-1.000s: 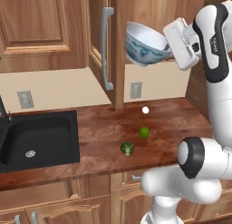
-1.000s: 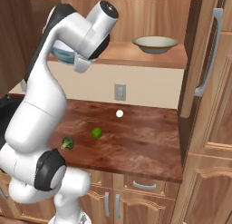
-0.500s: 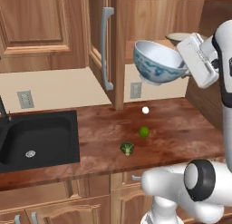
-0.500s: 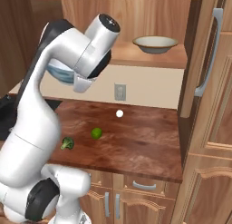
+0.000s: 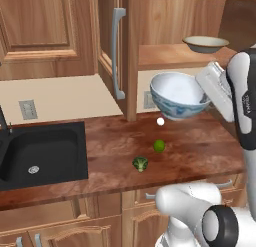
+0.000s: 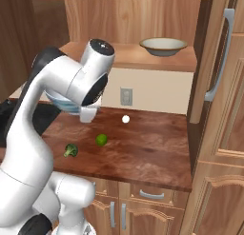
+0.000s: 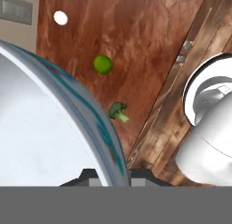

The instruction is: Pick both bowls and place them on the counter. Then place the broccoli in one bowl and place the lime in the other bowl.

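I count two bowls: the white-and-blue bowl clamped by its rim in my closed gripper, hanging above the counter, and the beige bowl on the cabinet shelf at twelve o'clock. One lime, one broccoli at its seven o'clock, one white ball at its twelve. Since a second ago I have carried the bowl lower and turned it more upright; the rest lies unmoved.

1. Evenly and softly lit throughout, without glare.
2. Faint shadows only, under the lime on the worktop.
3. Rendered, slightly soft, low in detail.
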Tool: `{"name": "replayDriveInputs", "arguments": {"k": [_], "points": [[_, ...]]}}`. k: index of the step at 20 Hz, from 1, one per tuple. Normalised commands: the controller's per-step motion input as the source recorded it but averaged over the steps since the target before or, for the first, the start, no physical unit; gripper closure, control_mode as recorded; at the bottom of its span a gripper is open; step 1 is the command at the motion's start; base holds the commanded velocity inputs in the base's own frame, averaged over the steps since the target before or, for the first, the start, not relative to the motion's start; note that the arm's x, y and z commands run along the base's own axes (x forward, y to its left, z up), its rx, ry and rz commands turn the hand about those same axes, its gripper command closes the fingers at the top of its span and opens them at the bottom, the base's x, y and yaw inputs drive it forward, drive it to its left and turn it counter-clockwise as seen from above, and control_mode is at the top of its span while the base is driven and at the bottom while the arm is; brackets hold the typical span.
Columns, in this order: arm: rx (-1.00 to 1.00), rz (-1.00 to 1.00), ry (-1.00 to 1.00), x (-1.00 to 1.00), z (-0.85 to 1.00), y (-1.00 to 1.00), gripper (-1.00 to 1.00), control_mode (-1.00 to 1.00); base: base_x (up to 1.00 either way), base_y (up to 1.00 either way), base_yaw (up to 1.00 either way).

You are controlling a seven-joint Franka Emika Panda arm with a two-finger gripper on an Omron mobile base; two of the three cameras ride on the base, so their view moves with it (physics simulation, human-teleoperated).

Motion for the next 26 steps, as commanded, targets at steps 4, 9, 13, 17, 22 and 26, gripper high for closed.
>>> {"name": "replayDriveInputs", "arguments": {"k": [4,9,13,17,22,26], "points": [[-0.26,0.0,0.0,0.01,-0.78,0.0,1.0,-1.0,0.0,0.0,0.0],[-0.12,-0.01,0.0,0.51,-0.67,0.12,1.0,-1.0,0.0,0.0,0.0],[0.09,0.0,-0.02,0.48,-0.46,0.18,1.0,-1.0,0.0,0.0,0.0],[0.18,0.02,0.0,0.46,-0.33,0.2,1.0,-1.0,0.0,0.0,0.0],[0.04,0.0,0.01,0.57,-0.22,0.28,1.0,-1.0,0.0,0.0,0.0],[0.0,0.0,0.15,0.72,-0.2,0.26,1.0,-1.0,0.0,0.0,0.0]]}}
